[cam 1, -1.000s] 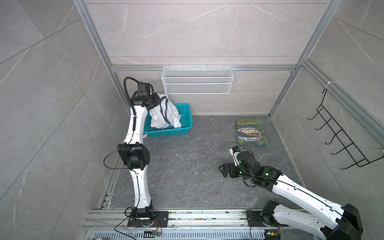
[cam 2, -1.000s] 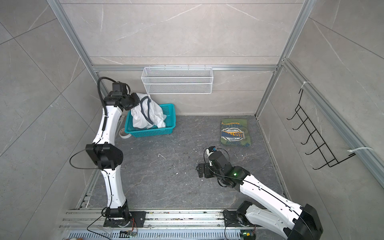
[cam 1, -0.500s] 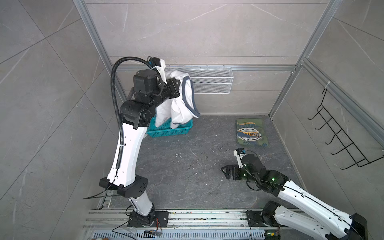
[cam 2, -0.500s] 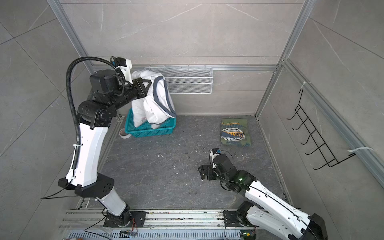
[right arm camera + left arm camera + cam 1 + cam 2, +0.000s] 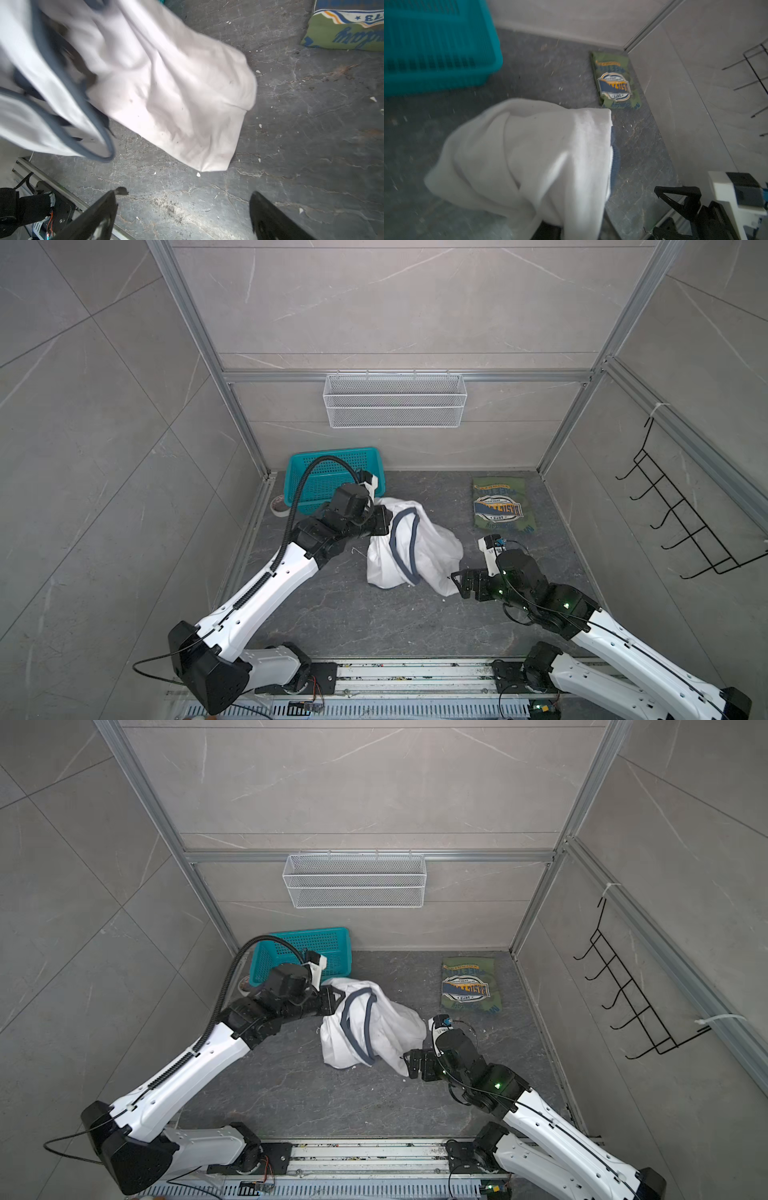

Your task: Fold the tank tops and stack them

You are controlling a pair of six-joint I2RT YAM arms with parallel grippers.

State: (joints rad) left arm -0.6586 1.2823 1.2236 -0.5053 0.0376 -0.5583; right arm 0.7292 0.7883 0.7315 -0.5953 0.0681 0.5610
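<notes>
White tank top (image 5: pixel 419 551) hangs bunched from the left pincer (image 5: pixel 384 524); right pincer (image 5: pixel 186 192) stands spread beside its hem, presumably to flatten it.

A teal slatted plastic basket (image 5: pixel 370 464) stands near the left jaws beside a pale tape roll (image 5: pixel 277 505), a white wire-mesh shelf (image 5: pixel 395 406) hangs on the wall beyond them, and a black wire hook rack (image 5: pixel 683 506) hangs well right of the right jaws.

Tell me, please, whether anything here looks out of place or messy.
The white tank top hangs crumpled from the left jaws, unlike the olive tank top folded flat near the far wall. Small pale flecks also litter the floor.
</notes>
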